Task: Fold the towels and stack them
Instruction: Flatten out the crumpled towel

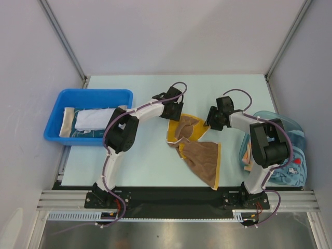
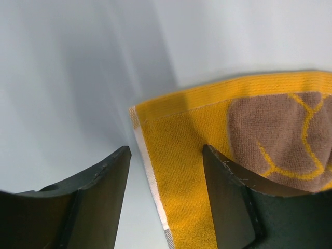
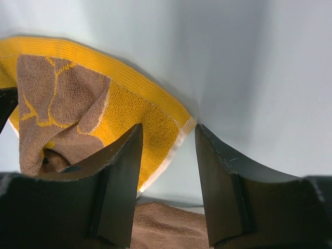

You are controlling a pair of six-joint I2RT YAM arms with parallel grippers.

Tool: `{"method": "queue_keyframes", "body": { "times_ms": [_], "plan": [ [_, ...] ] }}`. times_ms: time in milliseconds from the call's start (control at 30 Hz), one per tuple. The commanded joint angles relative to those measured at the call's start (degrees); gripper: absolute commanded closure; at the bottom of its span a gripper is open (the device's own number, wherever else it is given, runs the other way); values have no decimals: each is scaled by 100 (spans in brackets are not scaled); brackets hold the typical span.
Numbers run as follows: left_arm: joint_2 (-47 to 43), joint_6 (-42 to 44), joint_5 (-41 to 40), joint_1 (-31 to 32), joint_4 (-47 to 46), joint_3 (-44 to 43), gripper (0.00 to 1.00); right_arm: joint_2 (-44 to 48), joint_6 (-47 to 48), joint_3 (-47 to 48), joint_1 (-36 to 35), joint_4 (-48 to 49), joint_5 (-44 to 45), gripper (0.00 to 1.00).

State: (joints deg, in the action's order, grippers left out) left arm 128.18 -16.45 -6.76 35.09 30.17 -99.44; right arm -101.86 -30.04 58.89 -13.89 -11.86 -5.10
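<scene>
Some folded towels (image 1: 93,119) sit in the blue bin (image 1: 67,96). The brown towel (image 1: 202,155) lies rumpled, with the left gripper (image 2: 166,151) and right gripper (image 3: 168,129) both spread at its corners. A pile (image 1: 293,158) waits.

Both arms (image 1: 116,136) bend at the elbow and reach in toward the middle. The left gripper (image 1: 174,114) points down with its fingers (image 2: 110,174) wide apart. The right gripper (image 1: 211,123) points down too, fingers (image 3: 123,161) apart.
</scene>
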Motion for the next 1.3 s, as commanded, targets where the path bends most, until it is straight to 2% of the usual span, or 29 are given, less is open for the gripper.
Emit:
{"method": "queue_keyframes", "body": {
  "times_ms": [0,167,300,400,433,467,533,700,900,1067,1133,1267],
  "plan": [
    [154,-7,-184,-73,59,-199,36,35,-63,-115,-26,104,405,51],
    [303,-60,-27,-90,15,-181,40,-62,148,-71,-26,43,510,57],
    [436,-122,157,-81,-47,-190,53,-70,253,-150,-35,148,712,65],
    [462,-148,263,-90,-20,-234,72,-158,437,-176,-35,394,651,76],
    [454,-148,289,-90,-20,-260,84,-184,481,-194,-35,473,573,85],
    [453,-131,307,-90,15,-269,91,-202,525,-194,-35,665,572,91],
    [357,-104,325,-90,93,-365,100,-211,684,-194,-26,860,318,100],
    [-126,71,395,-90,164,-383,100,166,1009,-107,-96,1124,212,100],
    [-1381,273,369,-81,270,-418,100,1518,1193,236,-114,878,247,100],
    [-2734,598,281,-90,68,-848,100,2538,1684,1271,-166,835,229,100],
    [-2999,721,334,-90,33,-1181,100,2636,1808,2042,-175,572,370,100],
    [-3509,845,526,-81,278,-1745,100,2838,2116,2976,-193,229,388,100]
  ]
}}
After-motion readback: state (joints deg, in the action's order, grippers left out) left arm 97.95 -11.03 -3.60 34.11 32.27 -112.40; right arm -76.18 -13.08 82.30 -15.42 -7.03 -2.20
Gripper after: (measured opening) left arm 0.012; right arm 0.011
